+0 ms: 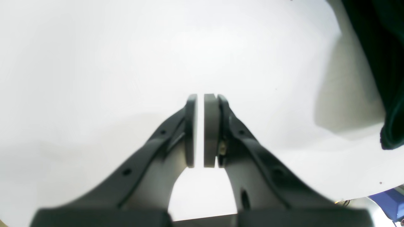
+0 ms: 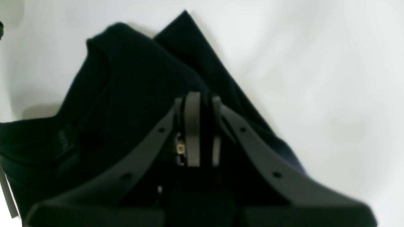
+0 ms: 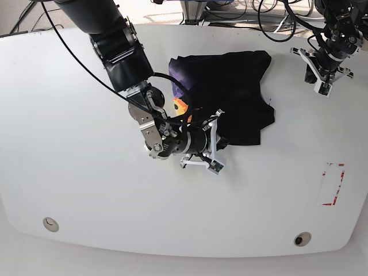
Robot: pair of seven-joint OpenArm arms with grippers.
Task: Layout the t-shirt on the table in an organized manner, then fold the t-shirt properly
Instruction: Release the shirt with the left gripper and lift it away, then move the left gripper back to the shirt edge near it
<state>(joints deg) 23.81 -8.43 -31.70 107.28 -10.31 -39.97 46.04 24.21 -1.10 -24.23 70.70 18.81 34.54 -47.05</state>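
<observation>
The black t-shirt [image 3: 236, 95] lies crumpled at the far middle of the white table [image 3: 86, 172], with an orange and purple print [image 3: 179, 104] showing at its left edge. My right gripper [image 3: 217, 141] sits at the shirt's near edge. In the right wrist view the right gripper [image 2: 203, 96] is shut and empty above the t-shirt [image 2: 132, 82], and black cloth lies below its pads. My left gripper [image 3: 323, 80] hovers at the far right, apart from the shirt. The left gripper [image 1: 200, 96] is shut and holds nothing, and the t-shirt [image 1: 388, 63] hangs into that view's right edge.
A red dashed rectangle [image 3: 332, 184] marks the table's right side. Two small round holes [image 3: 50, 223] [image 3: 302, 238] sit near the front edge. Cables lie beyond the far edge. A blue object [image 1: 391, 201] shows past the table edge in the left wrist view.
</observation>
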